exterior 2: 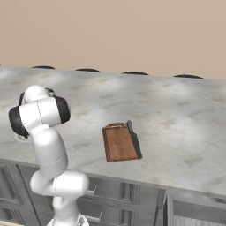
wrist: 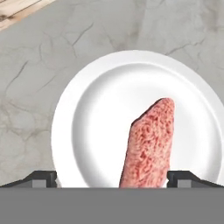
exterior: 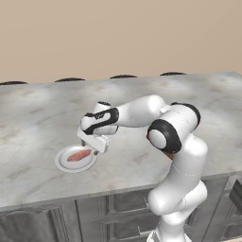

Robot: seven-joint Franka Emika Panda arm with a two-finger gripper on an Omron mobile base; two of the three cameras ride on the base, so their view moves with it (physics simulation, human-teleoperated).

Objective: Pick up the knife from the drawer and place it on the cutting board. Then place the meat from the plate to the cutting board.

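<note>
Directly below open gripper (wrist: 112, 178): meat (wrist: 149, 144).

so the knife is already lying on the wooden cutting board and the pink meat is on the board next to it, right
Not quite. The slim dark-bladed knife does lie on the reddish-brown wooden cutting board, as the right base view shows. The pinkish-red slab of meat is on the round white plate, under the open gripper, as the hand view shows.
</note>
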